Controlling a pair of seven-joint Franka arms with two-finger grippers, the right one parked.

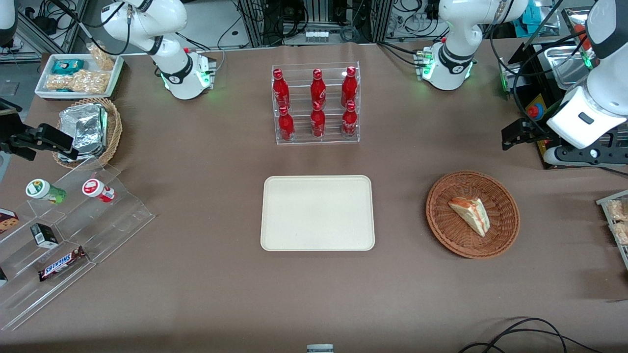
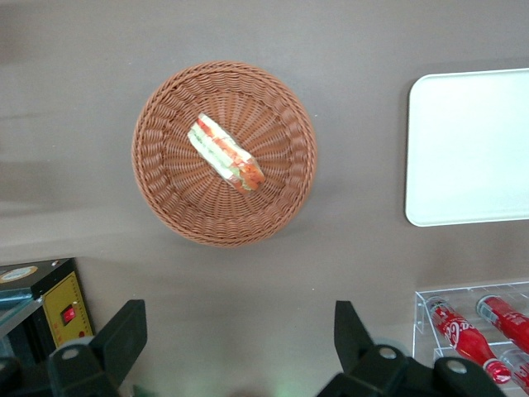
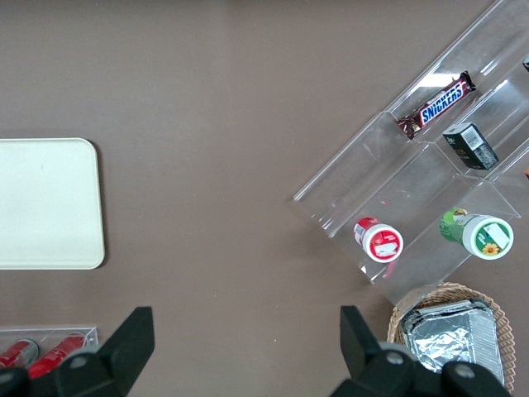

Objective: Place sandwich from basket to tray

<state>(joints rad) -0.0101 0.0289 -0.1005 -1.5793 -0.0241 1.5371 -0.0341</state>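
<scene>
The sandwich [image 1: 470, 213] is seen lying in the basket [image 1: 505, 230] at the front view's right, well apart from the tray [image 1: 317, 213] at centre. The gripper [image 2: 240, 347] is held high above — fingers [image 2: 124, 335] spread wide, nothing gripped.

Cropped and unreadable bits

gripper [image 2: 240, 347]: only the two spread finger tips show in the left wrist view, body cut by the frame edge. tray [image 2: 471, 149] runs off the edge there, as does the bottle rack [image 2: 475, 331]. sandwich [image 1: 471, 214] wrap too small to tell.
</scene>
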